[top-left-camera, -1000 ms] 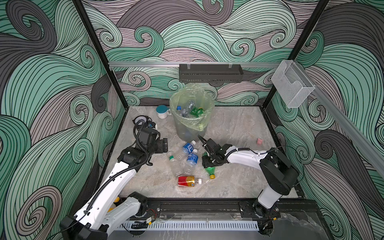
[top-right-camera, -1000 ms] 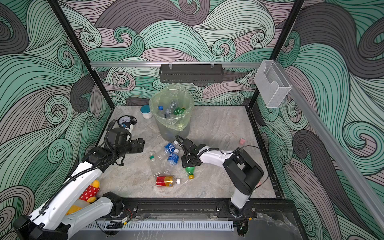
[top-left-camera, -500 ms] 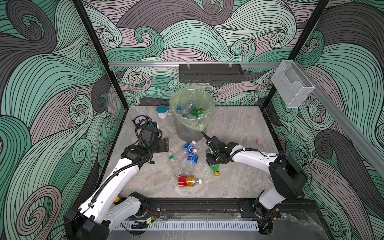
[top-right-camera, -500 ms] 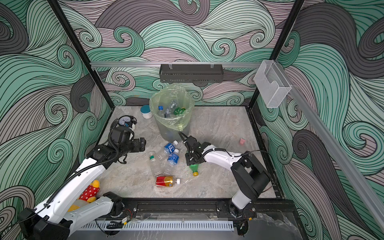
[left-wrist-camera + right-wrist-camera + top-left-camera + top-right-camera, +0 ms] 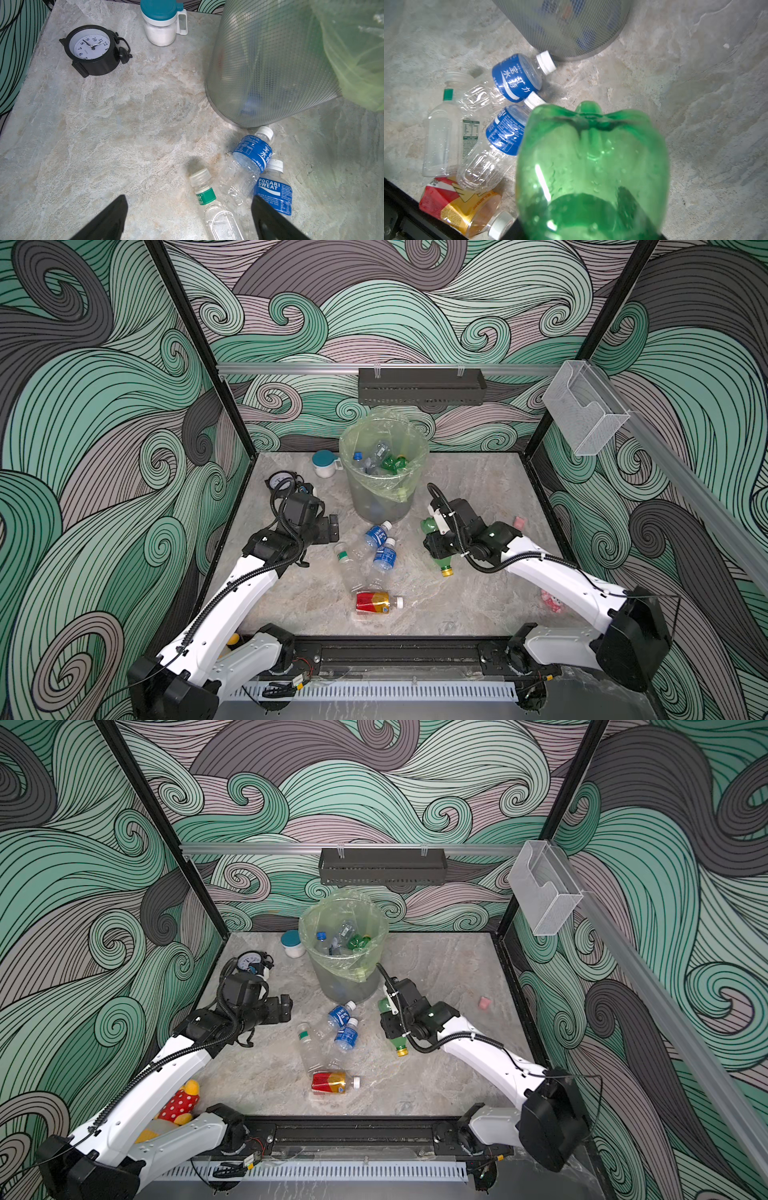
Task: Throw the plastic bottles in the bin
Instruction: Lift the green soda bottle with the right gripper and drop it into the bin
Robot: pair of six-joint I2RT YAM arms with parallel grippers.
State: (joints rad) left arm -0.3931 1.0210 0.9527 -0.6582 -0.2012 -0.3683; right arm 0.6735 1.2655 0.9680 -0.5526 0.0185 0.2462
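The bin (image 5: 376, 506) stands at the back middle, lined with a yellow-green bag and holding several bottles. My right gripper (image 5: 438, 543) is shut on a green bottle (image 5: 591, 166) with a yellow cap (image 5: 446, 571), held off the floor just right of the bin, cap end down. Two blue-labelled bottles (image 5: 376, 536) (image 5: 384, 558), a clear one with a green band (image 5: 204, 195) and a red-and-yellow one (image 5: 374, 602) lie on the floor in front of the bin. My left gripper (image 5: 189, 199) is open, hovering left of this cluster over the green-banded bottle's cap end.
A black alarm clock (image 5: 93, 49) and a white jar with a teal lid (image 5: 162, 22) sit at the back left. A pink piece (image 5: 518, 522) lies at the right. A red spotted plush toy (image 5: 178, 1104) is under the left arm. A clear box (image 5: 582, 410) hangs on the right wall.
My right gripper closed on the green bottle and raised it off the floor toward the bin. The left gripper opened slightly wider and stayed in place.
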